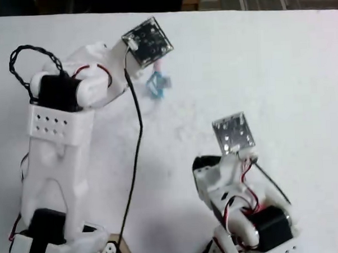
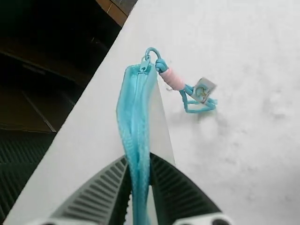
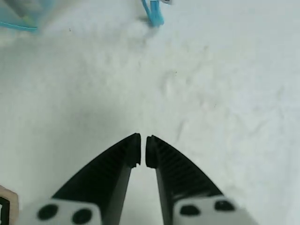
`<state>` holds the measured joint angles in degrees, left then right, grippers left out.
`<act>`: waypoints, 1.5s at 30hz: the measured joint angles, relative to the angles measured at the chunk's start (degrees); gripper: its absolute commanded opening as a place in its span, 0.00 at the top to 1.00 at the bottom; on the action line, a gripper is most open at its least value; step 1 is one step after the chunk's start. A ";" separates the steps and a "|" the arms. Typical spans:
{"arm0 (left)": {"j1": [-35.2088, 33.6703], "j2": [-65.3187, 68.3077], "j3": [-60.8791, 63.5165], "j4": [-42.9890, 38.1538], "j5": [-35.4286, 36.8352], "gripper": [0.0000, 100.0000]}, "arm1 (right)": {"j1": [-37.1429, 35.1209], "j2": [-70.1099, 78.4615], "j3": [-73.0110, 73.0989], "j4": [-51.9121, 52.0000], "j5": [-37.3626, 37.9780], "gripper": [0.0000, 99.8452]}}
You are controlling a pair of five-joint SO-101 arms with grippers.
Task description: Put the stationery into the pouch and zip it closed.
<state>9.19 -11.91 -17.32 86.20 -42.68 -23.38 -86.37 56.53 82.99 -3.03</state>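
A turquoise zip pouch point(image 2: 136, 122) stands on edge on the white table, its zipper line running along the top. My left gripper point(image 2: 139, 176) is shut on the pouch's zipper edge, with one dark finger on each side. The zipper pull point(image 2: 149, 58) sits at the pouch's far end, and a pink-and-blue cord with a small tag point(image 2: 202, 91) trails from it onto the table. In the high view the cord point(image 1: 157, 85) lies just past the left arm's wrist point(image 1: 147, 40). My right gripper point(image 3: 143, 151) hovers shut over bare table, holding nothing.
The table's far edge point(image 2: 105, 54) runs close beside the pouch, with dark floor beyond it. A corner of the pouch point(image 3: 21, 18) and the blue cord point(image 3: 153, 14) lie far from the right gripper. White tabletop point(image 1: 279, 71) stretches out to the right.
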 measured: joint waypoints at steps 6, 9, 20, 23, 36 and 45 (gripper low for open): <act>0.62 0.70 1.23 1.49 9.85 0.90 | 2.64 -7.21 3.25 -0.44 6.51 0.97; 0.70 0.70 4.48 2.37 15.30 0.76 | 7.65 -7.56 3.34 -0.44 8.70 0.97; 1.76 -2.90 7.47 10.37 35.69 0.70 | 8.97 -8.00 12.92 -6.15 10.81 0.97; 1.76 -9.41 8.97 10.90 35.96 0.70 | 8.00 -7.91 15.91 -7.82 10.81 0.97; -16.26 -46.59 52.48 -7.12 35.25 0.95 | 7.47 -7.91 29.63 -18.73 11.16 0.97; -17.23 -75.34 88.53 -21.98 26.55 0.98 | 7.47 -7.91 36.92 -18.81 11.16 0.97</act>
<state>-8.04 -87.25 71.21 64.22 -16.13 -15.91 -94.29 93.45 64.18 8.13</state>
